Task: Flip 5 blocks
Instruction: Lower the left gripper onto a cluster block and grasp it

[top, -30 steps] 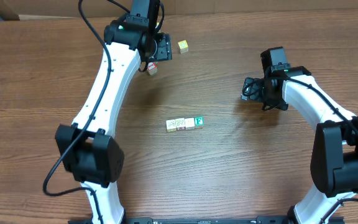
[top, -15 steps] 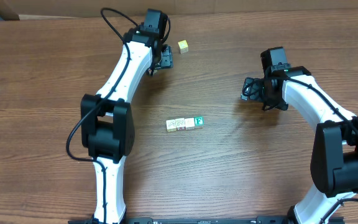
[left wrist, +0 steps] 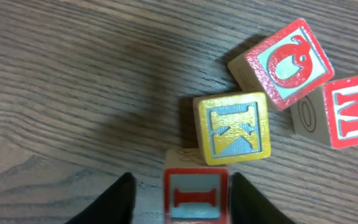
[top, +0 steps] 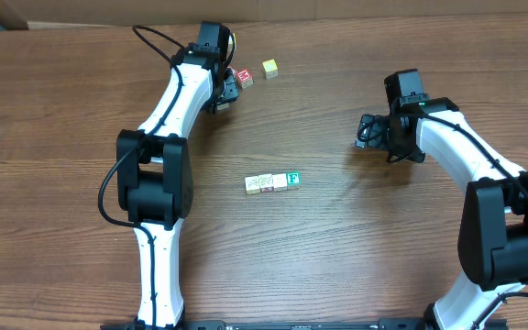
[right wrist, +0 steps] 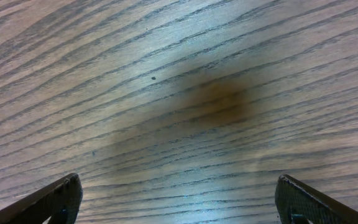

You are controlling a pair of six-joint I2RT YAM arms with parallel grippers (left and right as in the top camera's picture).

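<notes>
Blocks [top: 271, 182], set about the table, with one red-framed I block [left wrist: 194, 198] straddled but not yet pinched by the left gripper [left wrist: 182, 200], are judged light, rigid and slick, best taken on opposite flat sides, while the right gripper [right wrist: 179, 202] is spread wide, empty.

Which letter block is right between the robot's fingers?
The red-framed I block, between the fingers of the left gripper; the yellow K, red Q and red M blocks lie farther out.

Two white arms with black joints

The left arm [top: 177, 92] and the right arm [top: 452, 147] are clad in smooth white shells, linked by bulky black joint housings. Black cables [top: 150, 33] are looped beside the left arm, and dark tapered fingers [right wrist: 55, 199] are fitted at the tips.
</notes>
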